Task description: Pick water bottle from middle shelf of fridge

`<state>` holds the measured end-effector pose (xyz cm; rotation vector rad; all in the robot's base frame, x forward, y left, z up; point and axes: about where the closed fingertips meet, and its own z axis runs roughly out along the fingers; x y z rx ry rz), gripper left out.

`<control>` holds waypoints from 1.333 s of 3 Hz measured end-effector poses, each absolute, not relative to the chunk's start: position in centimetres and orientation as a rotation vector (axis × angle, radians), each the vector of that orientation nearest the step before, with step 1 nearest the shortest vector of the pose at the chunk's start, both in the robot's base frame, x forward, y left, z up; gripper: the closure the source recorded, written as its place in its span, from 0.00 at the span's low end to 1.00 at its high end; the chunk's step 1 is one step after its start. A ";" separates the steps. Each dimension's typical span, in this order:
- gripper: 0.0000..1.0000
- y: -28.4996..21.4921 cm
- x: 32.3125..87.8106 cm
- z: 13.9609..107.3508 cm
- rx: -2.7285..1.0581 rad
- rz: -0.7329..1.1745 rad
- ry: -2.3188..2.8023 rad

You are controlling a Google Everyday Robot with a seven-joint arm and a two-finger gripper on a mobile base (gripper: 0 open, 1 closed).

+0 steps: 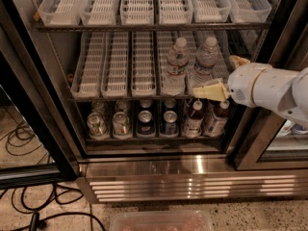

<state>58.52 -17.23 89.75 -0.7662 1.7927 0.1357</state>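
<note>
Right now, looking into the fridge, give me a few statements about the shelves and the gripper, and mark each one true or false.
1. Two water bottles stand on the middle shelf. True.
2. The gripper is up at the top shelf. False: it is at the middle shelf's front edge, by the base of the right water bottle.
3. The bottom rack holds cans and brown bottles. True.
4. The water bottles stand at the shelf's left end. False: they stand toward its right.

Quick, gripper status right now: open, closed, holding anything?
Gripper: cannot be told. It sits at the front edge of the middle shelf, by the base of the right-hand water bottle, which stands upright there.
</note>
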 end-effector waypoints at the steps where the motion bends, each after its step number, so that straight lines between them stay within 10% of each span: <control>1: 0.32 -17.1 59.4 89.6 -0.735 0.135 1.765; 4: 0.37 -17.8 60.7 88.7 -0.659 0.112 1.741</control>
